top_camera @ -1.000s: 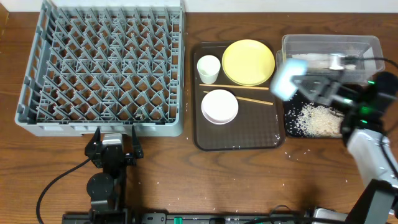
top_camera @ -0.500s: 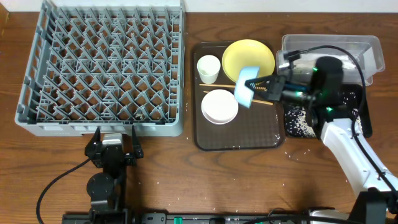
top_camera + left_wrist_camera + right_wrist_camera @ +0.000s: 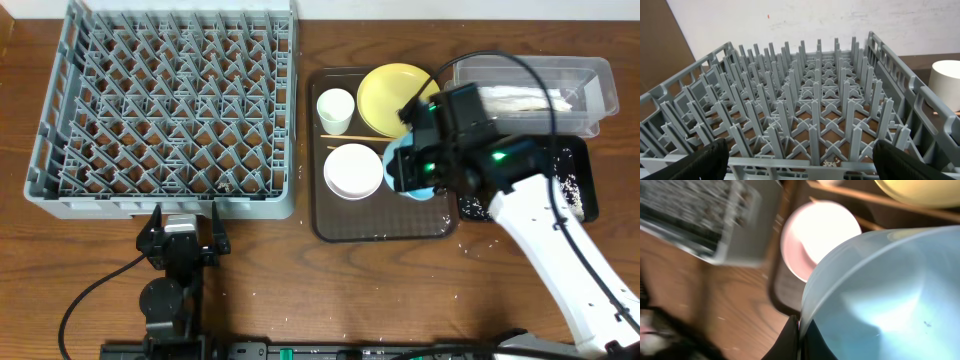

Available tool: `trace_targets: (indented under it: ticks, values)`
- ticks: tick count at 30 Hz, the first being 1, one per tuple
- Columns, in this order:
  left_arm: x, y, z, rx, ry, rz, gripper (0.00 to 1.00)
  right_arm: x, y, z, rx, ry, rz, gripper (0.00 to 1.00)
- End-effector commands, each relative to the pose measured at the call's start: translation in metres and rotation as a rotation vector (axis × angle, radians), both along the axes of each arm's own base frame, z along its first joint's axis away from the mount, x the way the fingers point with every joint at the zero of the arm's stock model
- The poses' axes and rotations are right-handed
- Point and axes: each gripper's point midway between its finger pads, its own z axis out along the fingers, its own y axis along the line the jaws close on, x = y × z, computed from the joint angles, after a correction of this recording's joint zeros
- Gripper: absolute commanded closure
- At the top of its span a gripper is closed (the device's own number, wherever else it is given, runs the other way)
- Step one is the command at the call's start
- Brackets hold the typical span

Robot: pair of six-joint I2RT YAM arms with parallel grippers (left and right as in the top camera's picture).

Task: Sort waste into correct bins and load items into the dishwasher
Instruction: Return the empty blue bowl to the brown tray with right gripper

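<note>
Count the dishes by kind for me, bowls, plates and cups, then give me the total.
Bowls: 2, the white bowl and the light blue bowl
Plates: 1, the yellow plate
Cups: 1, the white cup
Total: 4

Grey dish rack at left. Yellow plate, cup, white bowl, chopsticks on brown tray. Blue bowl rim pinched in right gripper. Wrapper in clear tub; rice in black tray.
</note>
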Motion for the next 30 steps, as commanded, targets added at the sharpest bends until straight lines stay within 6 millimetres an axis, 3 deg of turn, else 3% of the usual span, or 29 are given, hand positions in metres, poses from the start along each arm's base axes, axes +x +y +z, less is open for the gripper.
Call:
trace_targets:
  ticks: [1,6,18,24,30]
  values:
    - [-0.001,0.003,-0.017,0.004,0.054,0.017,0.07,0.002,-0.012,-0.026,-0.179,-0.019,-0.002,0.99]
    - [-0.001,0.003,-0.017,0.004,0.054,0.017,0.07,-0.005,-0.012,-0.064,-0.259,0.077,-0.009,0.99]
    - [-0.001,0.003,-0.017,0.004,0.054,0.017,0.07,-0.011,-0.015,-0.128,-0.355,0.257,0.003,0.99]
    - [-0.001,0.003,-0.017,0.004,0.054,0.017,0.07,-0.014,-0.017,-0.145,-0.38,0.301,0.007,0.98]
    - [-0.001,0.003,-0.017,0.004,0.054,0.017,0.07,-0.009,-0.02,-0.143,-0.402,0.282,-0.002,0.8]
